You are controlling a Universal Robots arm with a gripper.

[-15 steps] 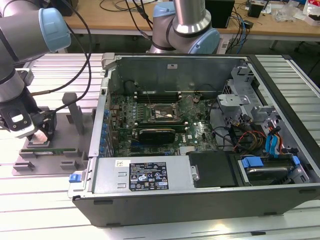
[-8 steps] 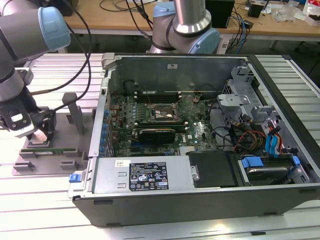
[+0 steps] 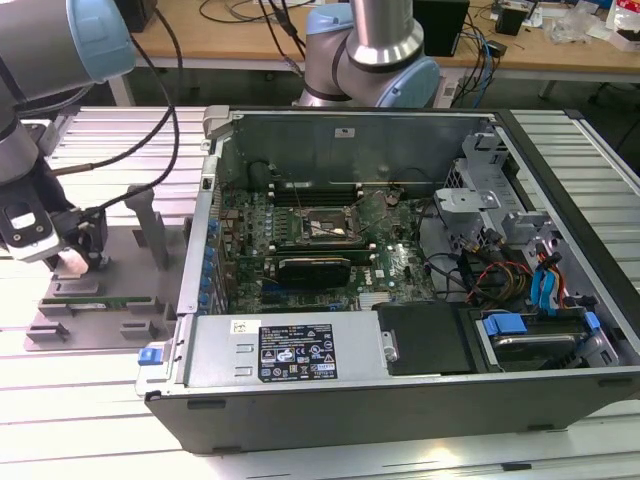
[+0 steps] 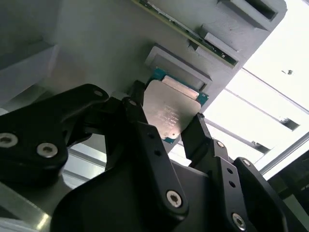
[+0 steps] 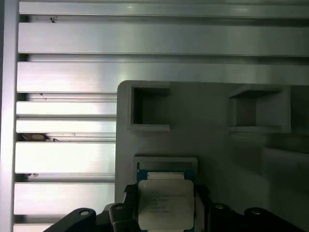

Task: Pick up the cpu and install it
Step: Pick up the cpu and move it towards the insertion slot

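The pick-up step is in hand, judging by the grasp; in both wrist views the gripper (image 4: 167,116) has its black jaws clamped on opposite edges of the cpu (image 4: 171,108), the silver plate facing up and a thin green rim showing around it; whether the chip has left its seat or just rests in it I cannot tell. The cpu sits toward the far left of a grey fixture tray (image 5: 212,150), right beside a shallow square recess; a long green memory stick (image 3: 95,296) lies in another slot of that tray. In the exterior view the gripper (image 3: 72,262) hangs low over the tray at the exterior view's left, well apart from the open computer case (image 3: 190,260), where the black-framed socket (image 3: 322,225) lies bare on the motherboard. As I judge it, the move ahead calls for a straight, level rise so the chip does not tilt or slip, then a carry over the case wall with the corners matched to the socket. Tray and case stand on a ribbed aluminium table (image 3: 80,400); a second arm (image 3: 370,50) rises behind the case; beyond it runs a wooden desk (image 3: 230,30) strewn with cables.
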